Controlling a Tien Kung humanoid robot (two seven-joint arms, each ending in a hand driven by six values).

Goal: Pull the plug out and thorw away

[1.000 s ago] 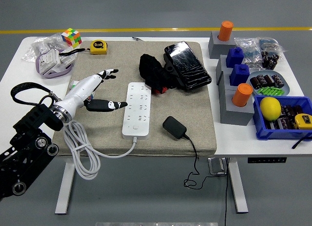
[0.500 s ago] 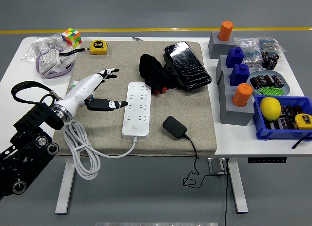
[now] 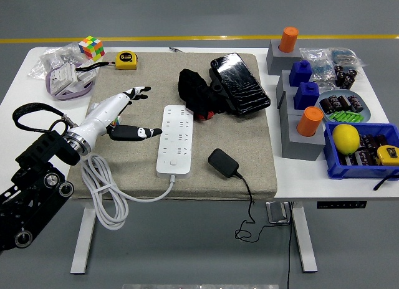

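My left hand (image 3: 121, 114) has stayed in the same place since a moment ago; its fingers are spread and hold nothing, the thumb tip just beside the left edge of the power strip (image 3: 175, 139). Nothing else has shifted either. Behind my hand, at the far left of the table (image 3: 19, 83), lie one colour cube (image 3: 91, 47), one bag of small parts (image 3: 62, 74) and one yellow tape measure (image 3: 126, 59). The one white power strip lies lengthwise on the grey mat (image 3: 249, 158), its white cable (image 3: 106, 195) looping off the near edge. The one black plug (image 3: 224, 162) lies on the mat to the strip's right, apart from it, its thin black cord (image 3: 249, 202) hanging over the table's edge. Behind it sit a black bundle (image 3: 196, 93) and a black wrapped slab (image 3: 239, 83). Further right stand two orange cylinders (image 3: 310, 121) and two blue blocks (image 3: 306, 94) on grey stands, then one blue bin (image 3: 333, 161) with one lemon (image 3: 345, 139).
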